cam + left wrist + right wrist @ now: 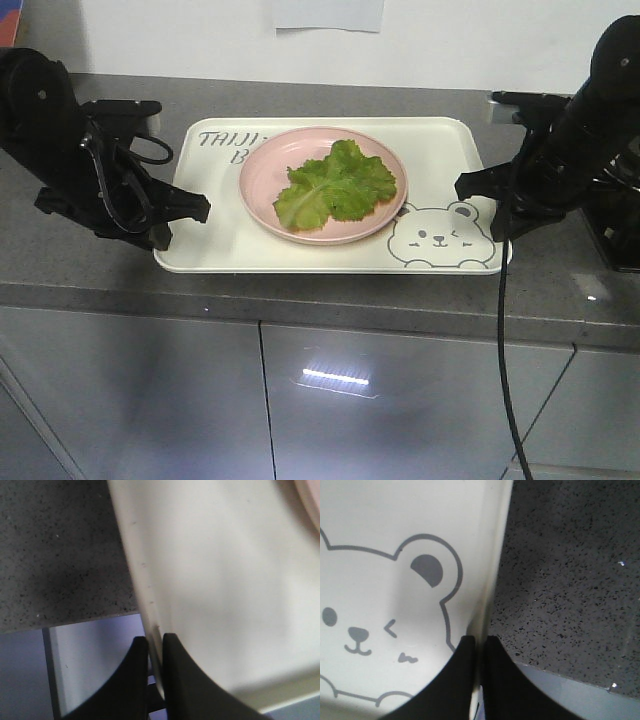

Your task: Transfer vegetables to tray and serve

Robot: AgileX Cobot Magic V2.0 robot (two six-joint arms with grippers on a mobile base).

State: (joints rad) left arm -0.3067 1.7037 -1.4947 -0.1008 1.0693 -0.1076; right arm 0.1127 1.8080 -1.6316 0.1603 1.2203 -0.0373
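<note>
The green lettuce vegetables (338,184) lie on a round pink plate (262,180) that stands on the cream tray (215,245) with the grey bear face (440,238). My left gripper (198,208) is shut on the tray's left rim (150,615), one finger inside and one outside. At the opposite side my right gripper (466,186) is shut on the tray's right rim (490,580), next to the bear's ear (426,570). The tray's front edge hangs slightly past the counter edge, and cabinet fronts show under both rims in the wrist views.
The tray sits over a dark speckled counter (90,280) with grey cabinet doors (380,400) below. A white wall stands behind. A black cable (505,350) hangs from the right arm down the cabinet front. A dark object (620,235) stands at the far right.
</note>
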